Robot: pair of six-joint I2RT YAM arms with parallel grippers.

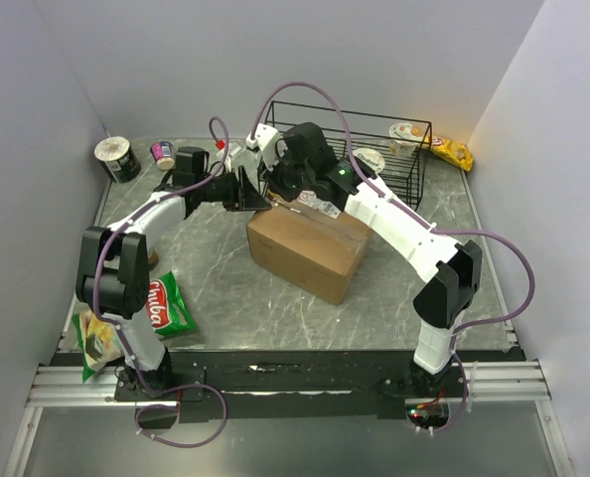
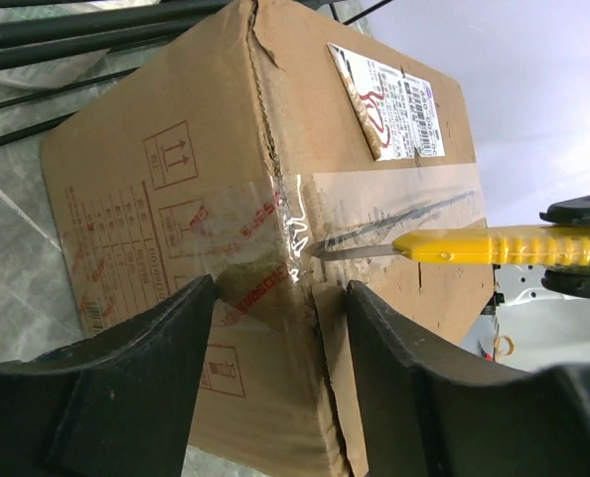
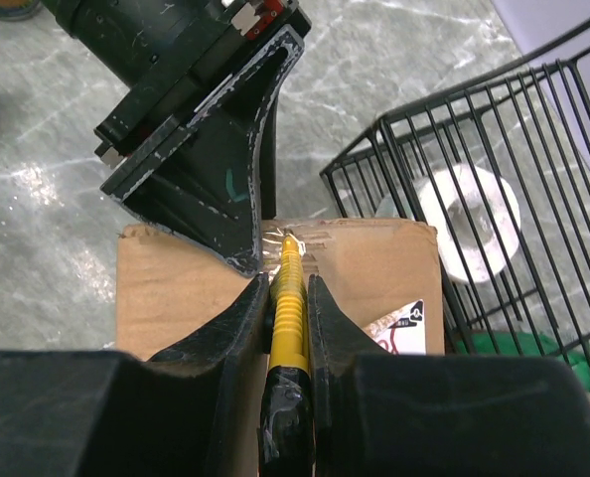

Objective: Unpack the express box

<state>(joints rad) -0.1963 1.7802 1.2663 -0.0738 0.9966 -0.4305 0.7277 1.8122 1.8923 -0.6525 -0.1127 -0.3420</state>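
The express box (image 1: 305, 248) is a brown carton with a clear-taped seam and a white label (image 2: 389, 104), in the middle of the table. My right gripper (image 3: 287, 286) is shut on a yellow utility knife (image 3: 291, 260). The knife's blade tip (image 2: 322, 250) rests on the tape at the box's far top edge. My left gripper (image 2: 283, 288) is open, its fingers (image 2: 176, 348) straddling that same end edge of the box (image 2: 166, 189), just below the blade. In the top view the two grippers meet at the box's far end, left (image 1: 250, 189) and right (image 1: 310, 199).
A black wire basket (image 1: 394, 129) stands right behind the box and holds a white-lidded bowl (image 3: 471, 224). A cup (image 1: 116, 159) and a small can (image 1: 163, 154) stand at the far left. A green snack bag (image 1: 166, 303) lies near left. A yellow packet (image 1: 452, 151) lies far right.
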